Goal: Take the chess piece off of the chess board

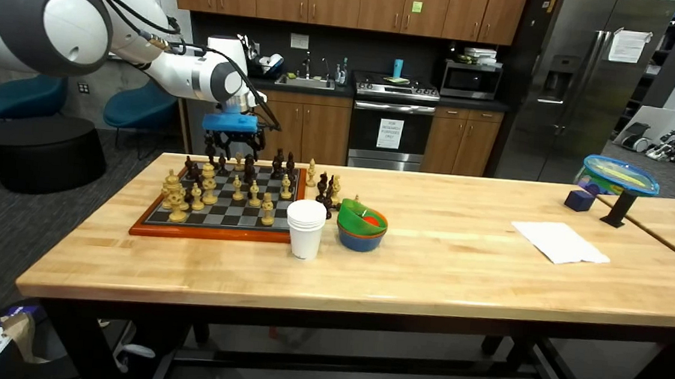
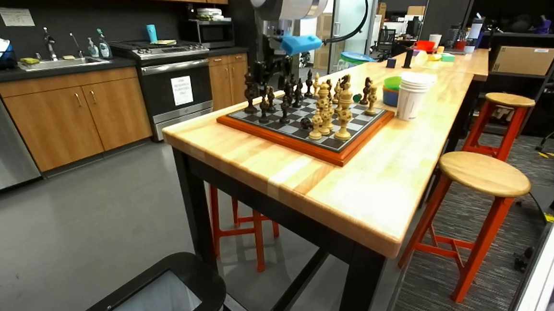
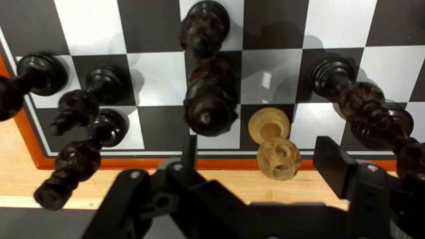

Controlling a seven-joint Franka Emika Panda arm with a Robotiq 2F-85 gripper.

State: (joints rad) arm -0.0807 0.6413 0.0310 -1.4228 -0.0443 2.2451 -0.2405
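The chess board point(image 1: 213, 234), with its reddish-brown frame, lies on the wooden table and also shows in an exterior view point(image 2: 296, 147) and the wrist view point(image 3: 229, 164). A light wooden chess piece point(image 3: 279, 159) stands upright near the board's edge among dark pieces. My gripper point(image 3: 259, 151) is open, with one finger on each side of this light piece's round head. Gaps show on both sides, so neither finger touches it. In the exterior views the gripper point(image 1: 234, 142) hangs low over the board's far side, pointing down; it also shows in an exterior view point(image 2: 266, 75).
Dark pieces point(image 3: 211, 113) stand close to the left finger, and others point(image 3: 362, 101) near the right finger. Stacked white cups point(image 1: 305, 235) and nested bowls point(image 1: 360, 239) stand beside the board. Several chess pieces point(image 1: 322, 187) stand off the board. White paper point(image 1: 561, 242) lies farther along.
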